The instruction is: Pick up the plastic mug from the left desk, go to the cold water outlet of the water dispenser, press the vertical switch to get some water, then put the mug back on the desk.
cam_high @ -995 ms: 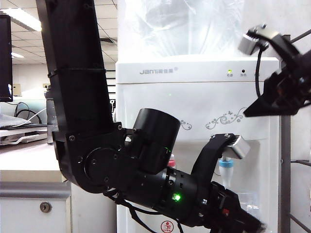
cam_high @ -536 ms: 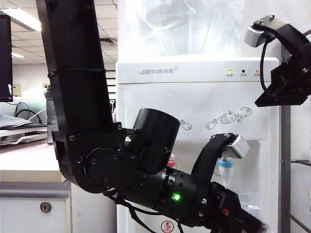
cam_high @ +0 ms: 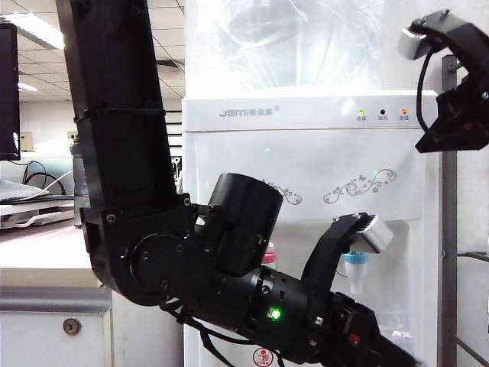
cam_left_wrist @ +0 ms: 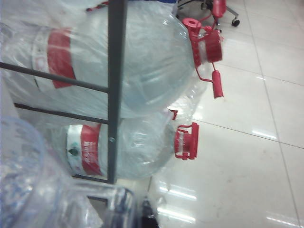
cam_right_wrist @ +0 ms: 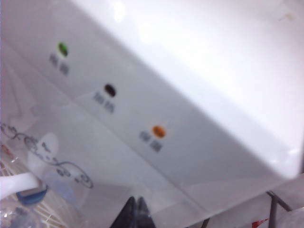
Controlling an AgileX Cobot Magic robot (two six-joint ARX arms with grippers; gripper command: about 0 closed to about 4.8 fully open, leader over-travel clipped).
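The scene is filled by one water dispenser, white, with three indicator lights on its front panel. At far left a strip of the left desk can be seen, with its keyhole. Two black arms are counted. The left arm is stretched low across the dispenser front, and its left gripper is set low under the cold water outlet, its fingers pressed together on the plastic mug, whose crinkled clear wall is glimpsed just below the blue-collared nozzle. In the left wrist view the mug's wall is seen close by, before two spare water bottles in a rack. The right gripper is held high at the dispenser's upper right, its tips shut and empty.

The filling step is judged to be in hand. For the next move, the mug would have to be lifted by the left gripper away from the outlet's vertical switch, which cannot be made out here.
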